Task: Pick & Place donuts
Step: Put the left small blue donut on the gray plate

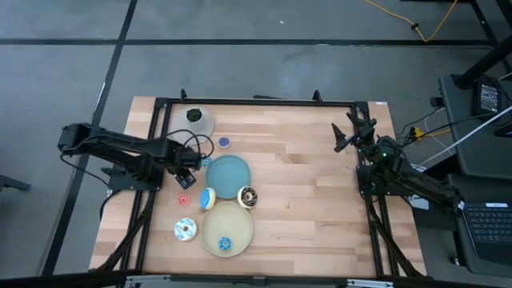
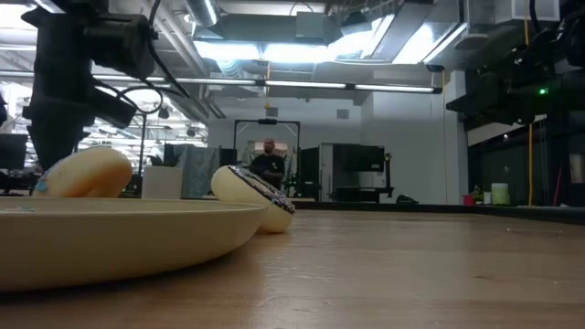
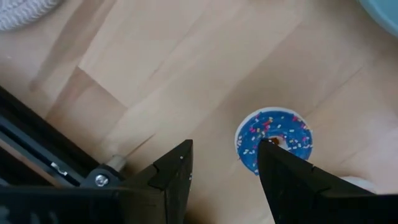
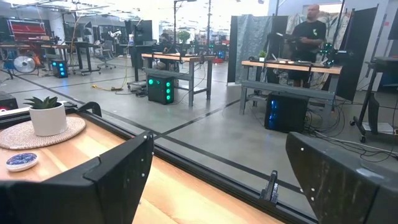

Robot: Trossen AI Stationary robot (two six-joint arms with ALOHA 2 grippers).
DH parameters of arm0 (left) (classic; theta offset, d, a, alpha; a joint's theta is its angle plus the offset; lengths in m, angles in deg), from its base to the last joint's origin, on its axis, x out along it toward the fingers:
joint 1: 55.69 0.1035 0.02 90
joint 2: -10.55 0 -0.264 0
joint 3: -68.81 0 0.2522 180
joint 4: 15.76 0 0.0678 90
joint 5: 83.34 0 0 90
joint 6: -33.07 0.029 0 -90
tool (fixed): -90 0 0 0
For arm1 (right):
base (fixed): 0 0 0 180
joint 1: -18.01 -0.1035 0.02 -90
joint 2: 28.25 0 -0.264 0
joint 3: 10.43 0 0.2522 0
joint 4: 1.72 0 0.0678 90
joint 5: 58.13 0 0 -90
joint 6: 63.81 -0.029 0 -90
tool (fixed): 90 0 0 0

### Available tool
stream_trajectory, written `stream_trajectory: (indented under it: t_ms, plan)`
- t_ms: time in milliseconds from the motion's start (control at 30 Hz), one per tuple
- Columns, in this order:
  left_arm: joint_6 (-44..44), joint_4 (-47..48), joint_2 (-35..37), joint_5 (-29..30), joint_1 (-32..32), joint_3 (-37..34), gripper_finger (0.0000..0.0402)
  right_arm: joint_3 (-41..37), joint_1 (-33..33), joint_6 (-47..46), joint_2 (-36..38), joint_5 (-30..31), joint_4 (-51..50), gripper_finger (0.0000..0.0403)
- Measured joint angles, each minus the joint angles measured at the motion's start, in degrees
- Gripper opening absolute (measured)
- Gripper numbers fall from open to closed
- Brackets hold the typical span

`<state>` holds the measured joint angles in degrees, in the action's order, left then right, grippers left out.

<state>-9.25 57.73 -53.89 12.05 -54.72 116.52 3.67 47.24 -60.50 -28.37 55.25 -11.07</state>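
Left of centre in the overhead view, the left gripper (image 1: 192, 162) hovers empty, fingers parted, above a small blue sprinkled donut (image 3: 275, 140) on bare wood. One donut (image 1: 225, 242) sits on the beige plate (image 1: 240, 220); most remain unplaced. At the far right, the right gripper (image 1: 346, 136) waits open.

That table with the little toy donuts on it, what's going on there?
The left arm's end effector hangs open just over a small blue sprinkled toy donut, which lies on the wooden table beside the round blue plate. Nothing is held. Another tiny blue donut sits on the round beige plate. The right arm's end effector waits open near the table's right edge.
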Motion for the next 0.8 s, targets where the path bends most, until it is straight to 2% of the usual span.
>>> stream_trajectory:
  t_ms: [400,800]
  plan:
    - [0.0,-2.0,-4.0,-0.8,-3.6,0.0,0.0171,0.0,0.0,0.0,0.0,0.0,0.0,0.0365]
    - [2.9,-4.6,-8.3,0.9,-4.7,0.0,0.0171,0.0,0.0,0.0,0.0,0.0,0.0,0.0365]
